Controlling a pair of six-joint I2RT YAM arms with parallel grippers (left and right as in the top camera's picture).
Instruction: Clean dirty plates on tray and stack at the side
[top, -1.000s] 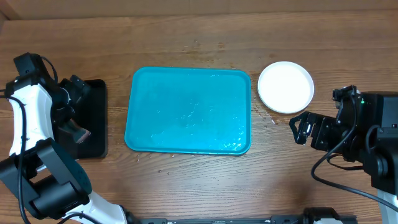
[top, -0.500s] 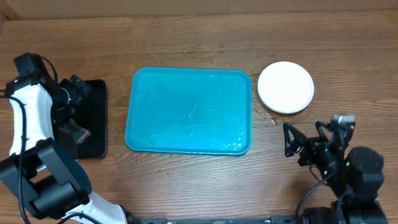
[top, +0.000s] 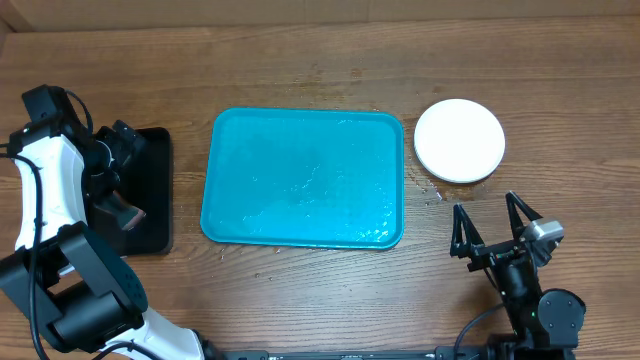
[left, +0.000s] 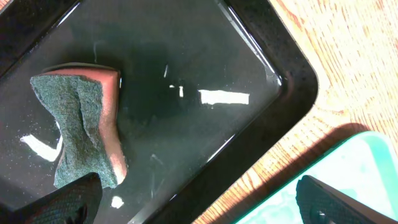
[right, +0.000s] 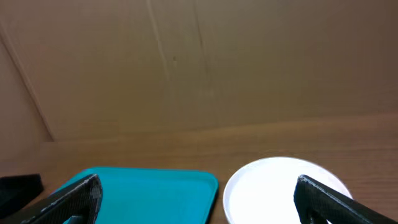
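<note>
Overhead view: white plate sits on the wooden worktop, just beside the far right corner of the turquoise tray but apart from it. Right fingers are spread wide with nothing held. They stand near the plate on its near side, not touching it. Only a white top shows, so I cannot tell whether other plates lie beneath. The tray surface glints wet.

Left wrist view: left fingers are wide apart over a black tray, gripping nothing. A green-and-pink scouring sponge lies in that tray, close to one fingertip.

Right wrist view: a brown cardboard wall stands behind the worktop.
</note>
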